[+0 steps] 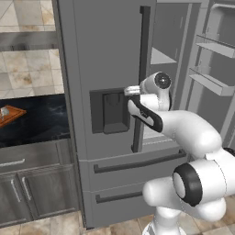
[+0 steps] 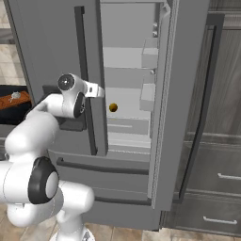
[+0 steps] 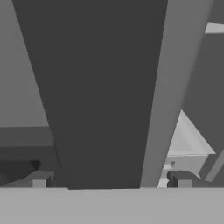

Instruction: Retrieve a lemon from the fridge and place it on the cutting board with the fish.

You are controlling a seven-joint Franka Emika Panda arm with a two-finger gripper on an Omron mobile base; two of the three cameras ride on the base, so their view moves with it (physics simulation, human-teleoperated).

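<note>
- Standing open at right of frame: fridge [image 2: 179,117], lemon [image 2: 113,108] at centre shelf.
- Hovering by door handle [image 2: 87,94]: gripper [image 3: 111,178], fingers spread, holding nothing.
- Likely needing next: reaching inward.

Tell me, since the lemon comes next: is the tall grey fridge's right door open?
Open: the tall grey fridge shows pale shelves and the lemon.

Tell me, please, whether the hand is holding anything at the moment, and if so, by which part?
Nothing is held. The hand is open, its fingertips either side of the fridge left door's dark handle, not closed on it. The lemon sits on a shelf.
</note>
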